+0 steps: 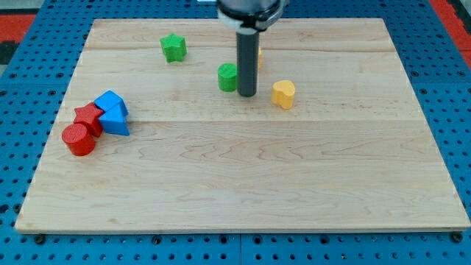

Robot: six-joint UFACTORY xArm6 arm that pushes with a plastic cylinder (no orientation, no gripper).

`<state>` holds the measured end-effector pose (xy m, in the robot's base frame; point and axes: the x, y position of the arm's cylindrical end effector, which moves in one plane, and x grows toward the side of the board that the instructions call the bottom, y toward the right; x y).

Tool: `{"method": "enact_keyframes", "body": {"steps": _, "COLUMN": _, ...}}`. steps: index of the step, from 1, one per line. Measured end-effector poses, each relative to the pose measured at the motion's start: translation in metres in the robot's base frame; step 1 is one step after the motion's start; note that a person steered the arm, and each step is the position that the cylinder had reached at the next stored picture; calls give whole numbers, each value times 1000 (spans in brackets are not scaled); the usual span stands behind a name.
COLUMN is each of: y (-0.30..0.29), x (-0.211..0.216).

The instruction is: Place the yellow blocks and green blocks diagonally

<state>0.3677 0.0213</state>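
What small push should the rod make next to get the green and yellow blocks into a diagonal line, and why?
Probably a short push toward the view's left: my tip sits right beside the green round block, on its right. The green star lies up-left and the yellow heart down-right, so those three nearly line up already. A second yellow block is mostly hidden behind the rod.

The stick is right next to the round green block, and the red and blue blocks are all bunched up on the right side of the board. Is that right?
Not quite. The red blocks and blue blocks are bunched up on the view's left, not the right, as the camera view shows. The rest holds: my tip is right beside the round green block.
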Motion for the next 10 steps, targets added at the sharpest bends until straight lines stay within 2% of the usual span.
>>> {"method": "enact_keyframes", "body": {"steps": 1, "y": -33, "x": -26}}
{"method": "enact_keyframes", "body": {"steps": 2, "y": -81, "x": -26}}
{"method": "enact_keyframes", "body": {"steps": 3, "y": -59, "x": -68}}
{"method": "enact_keyframes", "body": {"steps": 4, "y": 15, "x": -95}}
{"method": "enact_keyframes", "body": {"steps": 5, "y": 67, "x": -44}}
{"method": "enact_keyframes", "body": {"steps": 6, "y": 88, "x": -11}}
{"method": "enact_keyframes", "body": {"steps": 8, "y": 6, "x": -30}}
{"method": "enact_keyframes", "body": {"steps": 9, "y": -28, "x": -5}}
{"method": "enact_keyframes", "body": {"steps": 10, "y": -76, "x": -3}}
